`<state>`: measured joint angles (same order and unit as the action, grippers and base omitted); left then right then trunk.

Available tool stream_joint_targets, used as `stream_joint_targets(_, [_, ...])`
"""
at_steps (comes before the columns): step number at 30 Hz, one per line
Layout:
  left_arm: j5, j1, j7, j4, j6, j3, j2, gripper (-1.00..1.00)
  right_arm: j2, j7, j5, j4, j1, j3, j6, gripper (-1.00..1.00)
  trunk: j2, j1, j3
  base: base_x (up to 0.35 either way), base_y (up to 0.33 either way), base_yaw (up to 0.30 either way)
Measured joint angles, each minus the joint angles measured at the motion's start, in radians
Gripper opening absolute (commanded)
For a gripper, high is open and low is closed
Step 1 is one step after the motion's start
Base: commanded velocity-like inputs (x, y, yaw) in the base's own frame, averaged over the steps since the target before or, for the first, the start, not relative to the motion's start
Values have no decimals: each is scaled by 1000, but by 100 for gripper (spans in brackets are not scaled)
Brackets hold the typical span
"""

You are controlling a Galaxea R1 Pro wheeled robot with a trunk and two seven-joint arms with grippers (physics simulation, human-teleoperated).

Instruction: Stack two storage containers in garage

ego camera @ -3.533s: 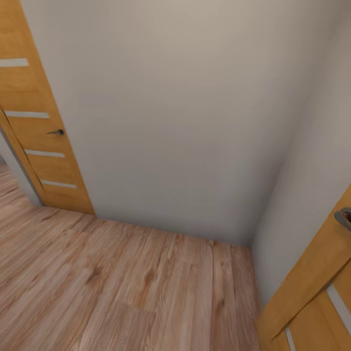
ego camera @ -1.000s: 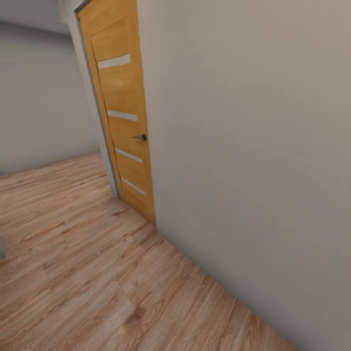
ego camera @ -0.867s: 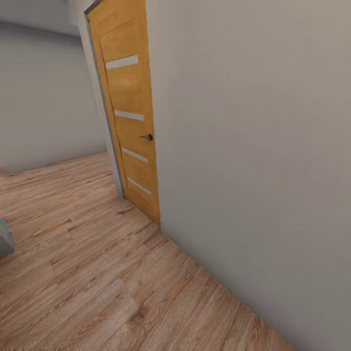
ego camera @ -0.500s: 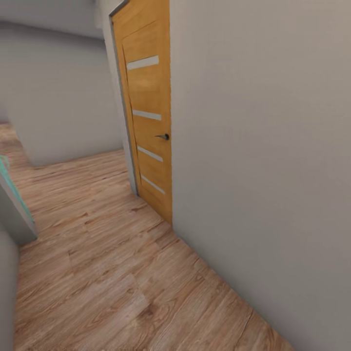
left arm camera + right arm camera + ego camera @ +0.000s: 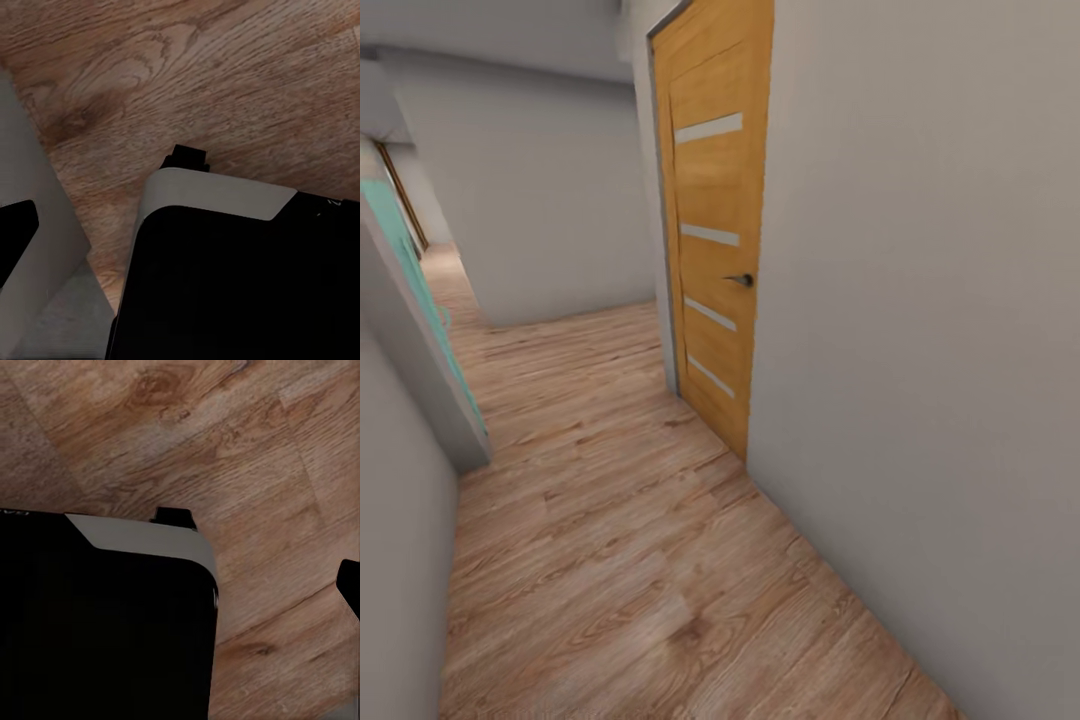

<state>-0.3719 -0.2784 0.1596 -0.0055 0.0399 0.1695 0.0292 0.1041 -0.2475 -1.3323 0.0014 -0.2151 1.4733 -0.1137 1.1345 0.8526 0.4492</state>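
The two orange-red storage containers are out of view. I am in a corridor with a light wood-plank floor (image 5: 610, 530) and pale walls. In the left wrist view the black, white-edged body of the robot (image 5: 225, 285) hangs over the planks, with a dark fingertip (image 5: 15, 225) at the picture's edge. The right wrist view has the same body (image 5: 97, 622) and a dark fingertip (image 5: 349, 585) at its edge. With a single finger seen on each gripper, their state is unclear. Nothing is seen in either of them.
An orange wooden door (image 5: 715, 230) with pale strips and a dark handle (image 5: 740, 280) stands ahead, set in the long right wall (image 5: 920, 300). At the left is a grey wall corner with a teal-edged panel (image 5: 410, 290). The corridor runs on beyond, toward the far left.
The camera has turned left: the door has slid rightward in the picture, the right-hand corner and second door are gone, and the corridor with the teal-edged panel has come into view.
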Motion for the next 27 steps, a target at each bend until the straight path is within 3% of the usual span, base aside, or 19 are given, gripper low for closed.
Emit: stream_joint_targets(27, [0, 0, 2, 0, 0, -1, 1, 100, 0, 0, 0, 0, 0, 0, -1, 100, 0, 0, 20, 0, 0, 261])
